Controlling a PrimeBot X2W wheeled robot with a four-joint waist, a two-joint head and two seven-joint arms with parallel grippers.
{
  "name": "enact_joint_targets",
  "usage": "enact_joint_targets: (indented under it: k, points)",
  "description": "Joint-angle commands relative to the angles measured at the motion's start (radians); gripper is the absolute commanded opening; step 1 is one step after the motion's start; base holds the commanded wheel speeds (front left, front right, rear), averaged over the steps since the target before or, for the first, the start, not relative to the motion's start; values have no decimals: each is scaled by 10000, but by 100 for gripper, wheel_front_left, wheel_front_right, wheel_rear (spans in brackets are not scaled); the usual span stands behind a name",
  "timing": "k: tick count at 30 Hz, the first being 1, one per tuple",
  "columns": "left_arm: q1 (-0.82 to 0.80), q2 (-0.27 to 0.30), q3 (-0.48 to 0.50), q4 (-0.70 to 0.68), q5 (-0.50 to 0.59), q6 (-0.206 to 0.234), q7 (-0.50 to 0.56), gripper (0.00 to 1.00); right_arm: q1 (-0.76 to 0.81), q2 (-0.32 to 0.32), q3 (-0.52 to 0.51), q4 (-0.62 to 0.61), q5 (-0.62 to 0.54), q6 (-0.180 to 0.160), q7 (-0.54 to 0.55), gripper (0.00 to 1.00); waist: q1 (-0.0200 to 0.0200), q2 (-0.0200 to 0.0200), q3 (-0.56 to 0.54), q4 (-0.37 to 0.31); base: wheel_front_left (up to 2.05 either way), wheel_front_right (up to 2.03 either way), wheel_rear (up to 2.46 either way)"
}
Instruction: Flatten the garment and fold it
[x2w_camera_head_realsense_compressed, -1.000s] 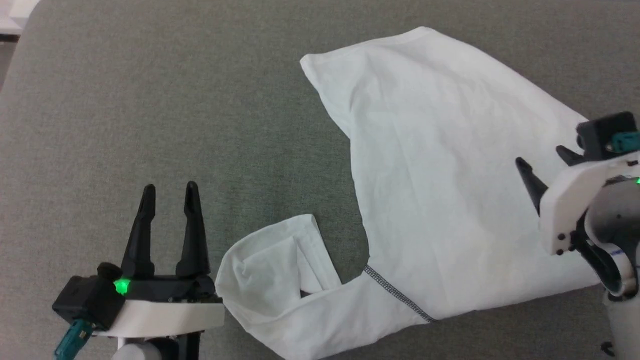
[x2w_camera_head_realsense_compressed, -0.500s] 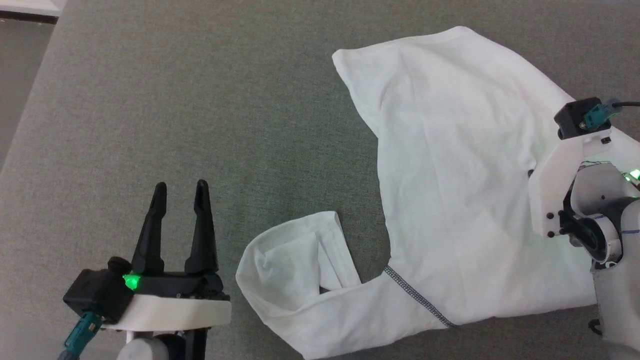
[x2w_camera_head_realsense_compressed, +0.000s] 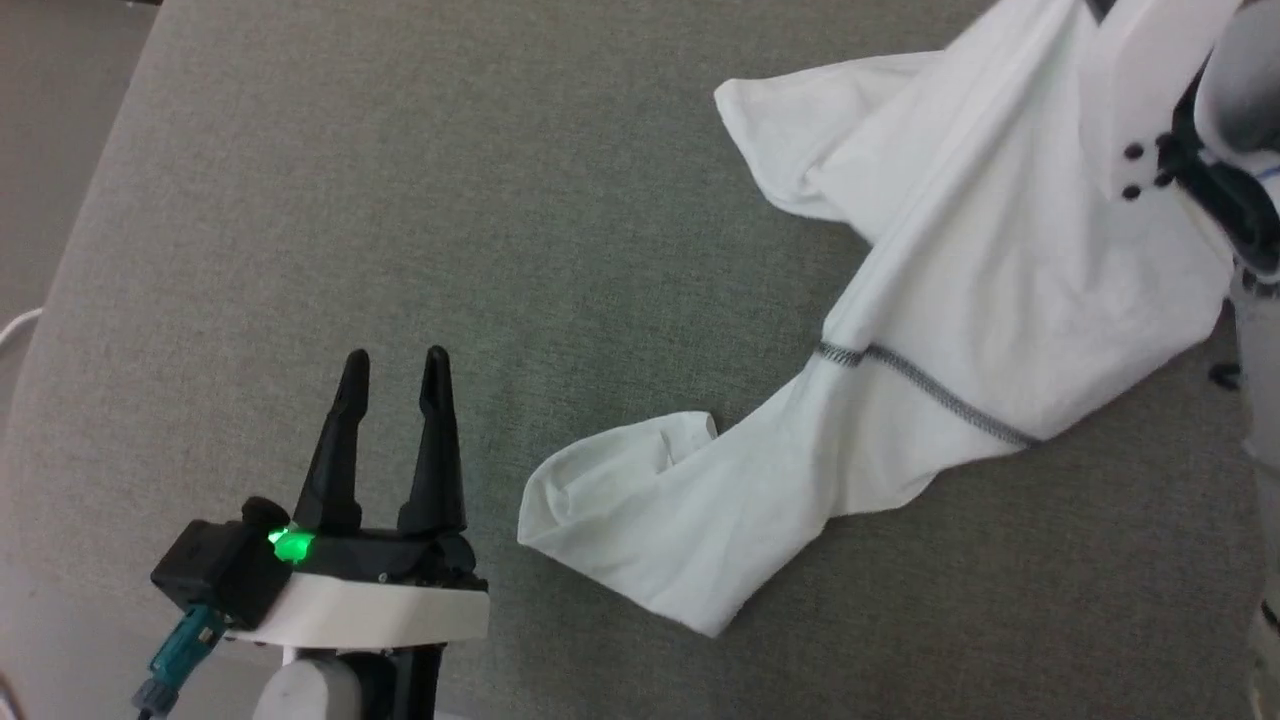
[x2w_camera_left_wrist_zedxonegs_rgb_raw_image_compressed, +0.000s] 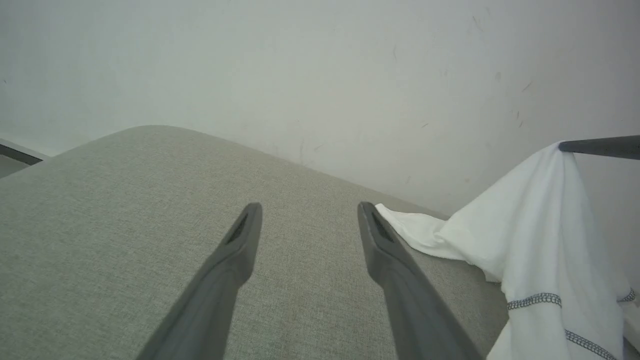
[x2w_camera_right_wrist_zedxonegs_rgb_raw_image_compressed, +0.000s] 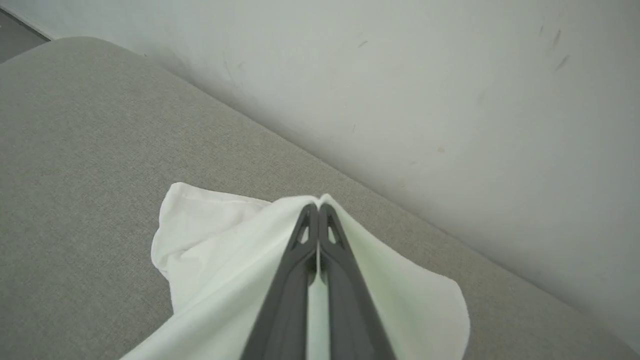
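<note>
One edge of the garment has been clenched and raised off the counter by the right claw, likely starting the flattening.

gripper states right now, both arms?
Left gripper: open, empty.
Right gripper: shut on the garment, holding part of it up.

A grey-green woven fabric surface spreads beneath and ahead of the left gripper, ending beyond it at a scuffed pale wall, with what may be floor off to its left.
</note>
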Motion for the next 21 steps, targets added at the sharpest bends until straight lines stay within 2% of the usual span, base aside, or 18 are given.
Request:
enact_joint_targets:
  k: [1,2,5,12,13,14,15,21]
  points:
    - [-344,-22,-110,74,-164,12,-47,100,-751,-77,257,478,-286,-9,-303,0,-1,0,563,432,0,0,0]
    - [-344,-22,-110,74,-164,12,-47,100,-751,-77,257,478,-286,-9,-303,0,-1,0,563,432,0,0,0]
    - [-638,-22,-340,188,-325,-30,-47,100,-1590,-56,449,1553,-777,-9,-923,0,-1,0,925,733,0,0,0]
    - [-1358,-22,-909,426,-647,-73,-47,100,-2496,80,877,4156,-1925,-9,-3088,0,-1,0,1492,1419,0,0,0]
    - [-1422,-22,-971,450,-680,-58,-47,100,-2516,159,911,4503,-2004,-9,-3324,5,-1,0,1522,1466,0,0,0]
    - [-1470,-22,-1024,470,-708,-36,-47,100,-2525,229,970,4847,-2049,-9,-3466,57,-1,0,1530,1494,0,0,0]
    - [-1500,-22,-1065,485,-731,-13,-47,100,-2542,287,1044,5158,-2064,-9,-3555,100,-1,0,1531,1502,0,0,0]
    - [-1446,-22,-1001,568,-642,70,-47,100,-2838,379,1424,6133,-1685,-9,-3936,100,-1,0,1248,1224,0,0,0]
